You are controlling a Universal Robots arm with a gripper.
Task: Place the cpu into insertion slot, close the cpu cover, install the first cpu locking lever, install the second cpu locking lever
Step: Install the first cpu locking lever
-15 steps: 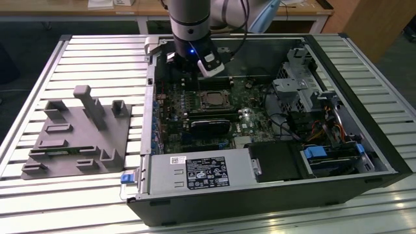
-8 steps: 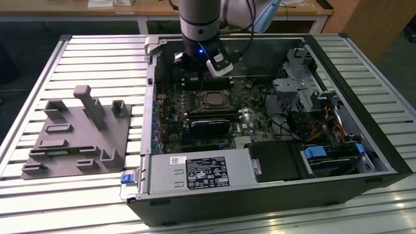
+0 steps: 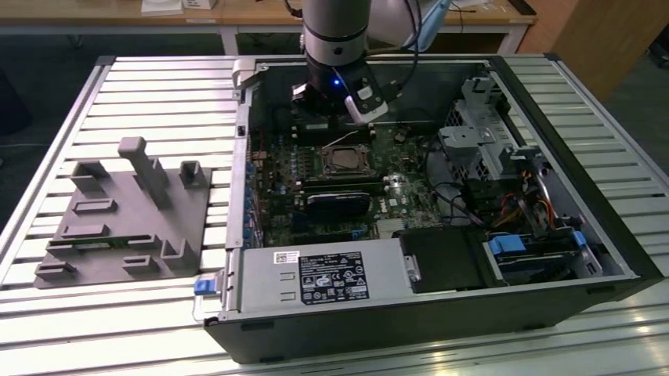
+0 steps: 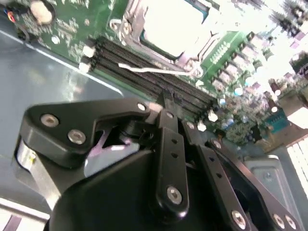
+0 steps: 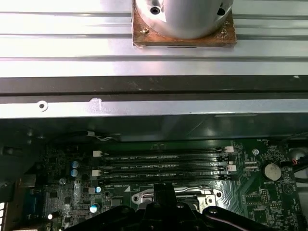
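1. Exterior view: a slatted metal table [image 3: 136,94] is carrying an open computer case [image 3: 585,235] lying on its side. A grey plastic jig [image 3: 125,219] is sitting close beside it on the exterior view's left, and a wooden desk [image 3: 105,12] is standing behind. The arm [image 3: 334,31] is reaching straight down into the case. Its claw [image 3: 343,117] is hanging just above the socket [image 3: 345,160], which is sitting on the green board near a black card [image 3: 337,197].
2. Second wrist view: the claw [image 4: 163,103] is hovering over the memory slots [image 4: 144,72] beside the socket. The cover [image 4: 136,24] is lying flat on the socket and framing the bright chip [image 4: 173,24]. A thin wire lever [image 4: 159,70] is sticking out from the socket's corner over the memory slots.
3. First wrist view: the claw [image 5: 164,192] is showing its fingers pressed together into one dark block and gripping nothing, in front of the socket's silver rim. Beyond the memory slots, a round silver base [image 5: 183,14] is standing on the table's slats.
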